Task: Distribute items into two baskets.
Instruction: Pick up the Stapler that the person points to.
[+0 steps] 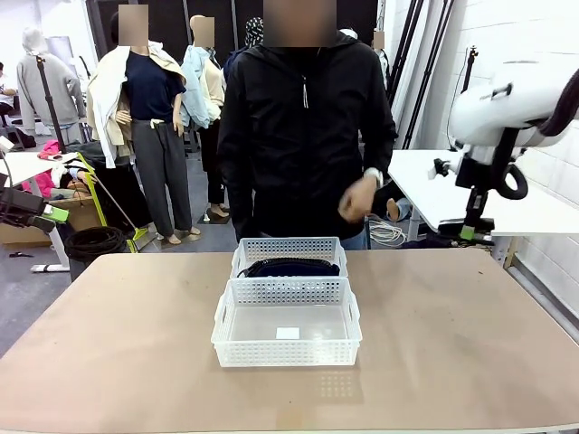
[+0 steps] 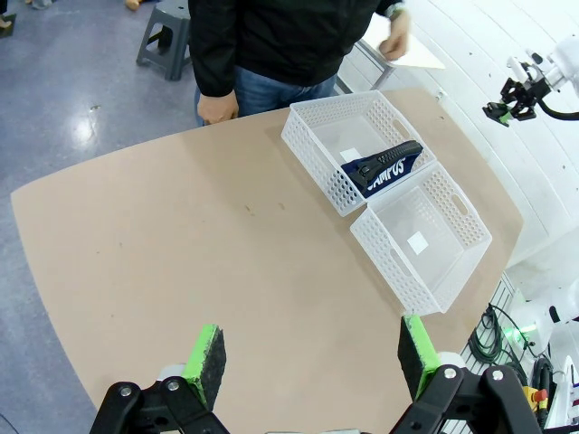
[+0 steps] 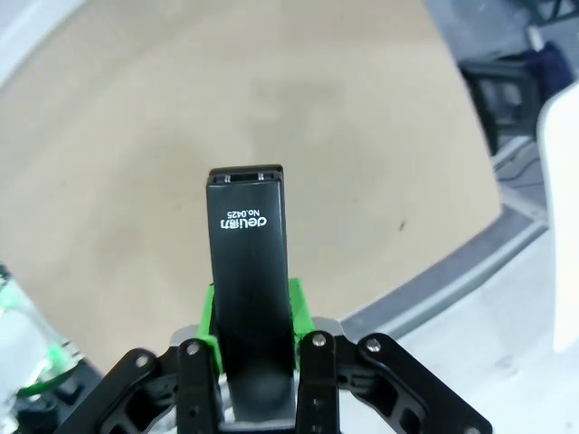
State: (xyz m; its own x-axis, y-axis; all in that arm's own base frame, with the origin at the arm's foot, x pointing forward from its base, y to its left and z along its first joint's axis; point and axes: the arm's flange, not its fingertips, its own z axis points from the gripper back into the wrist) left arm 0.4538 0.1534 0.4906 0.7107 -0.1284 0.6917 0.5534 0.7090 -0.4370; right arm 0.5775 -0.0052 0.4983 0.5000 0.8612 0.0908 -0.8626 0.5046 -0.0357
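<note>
Two white baskets stand end to end mid-table. The far basket (image 1: pixel 289 246) (image 2: pixel 312 145) holds the navy pouch (image 1: pixel 289 268) (image 2: pixel 384 168) with white CAMPUS lettering. The near basket (image 1: pixel 288 348) (image 2: pixel 398 262) has just a small white label on its floor. My right gripper (image 3: pixel 253 325) is shut on the black stapler (image 3: pixel 249 262), which sticks out ahead of the fingers. That gripper (image 1: pixel 467 233) (image 2: pixel 516 99) hangs in the air off the table's far right corner. High over the table's left side, my left gripper (image 2: pixel 312 362) stands open and holds nothing.
A person in a black jacket stands at the far edge behind the baskets, one hand (image 1: pixel 357 199) held at waist height. The brown tabletop (image 1: pixel 118 344) is bare to either side of the baskets. A white side table (image 1: pixel 534 212) is at the right.
</note>
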